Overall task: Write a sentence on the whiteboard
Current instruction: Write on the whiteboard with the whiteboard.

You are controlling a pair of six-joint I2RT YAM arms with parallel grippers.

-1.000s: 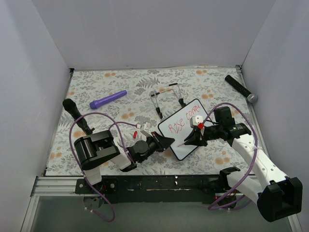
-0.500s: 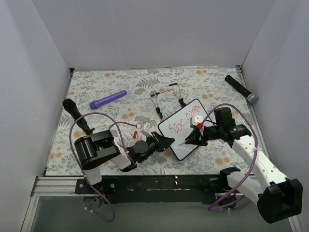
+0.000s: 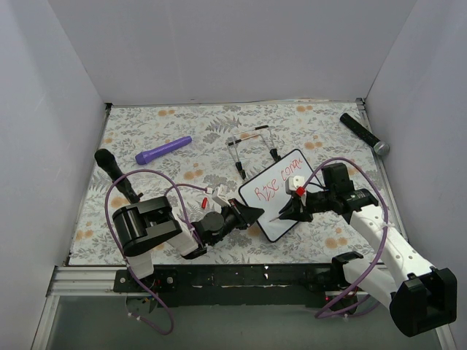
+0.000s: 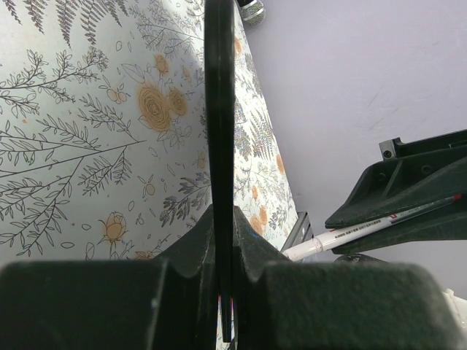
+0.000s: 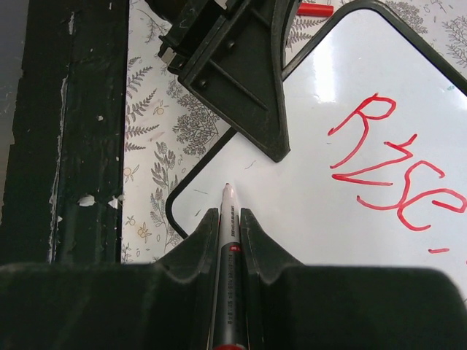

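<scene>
**Red pen tip over the slanted whiteboard**

The whiteboard [image 3: 271,222] sits mid-table. Its long side runs from near left to far right, and the red sentence [image 3: 266,191] slants the same way. The left gripper [image 3: 255,212] pinches its left edge. The right gripper [image 3: 286,212] squeezes a marker [image 5: 228,211] that points at the near corner. A wire stand [image 3: 252,142] sits just behind.

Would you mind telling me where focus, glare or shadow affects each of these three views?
Top external: even light, faint shadows, the sentence small but readable. Left wrist: the left fingers blurred, the floral cloth sharp. Right wrist: the right fingers blurred, the marker tip and the sentence crisp, a pale sheen on the whiteboard.
</scene>
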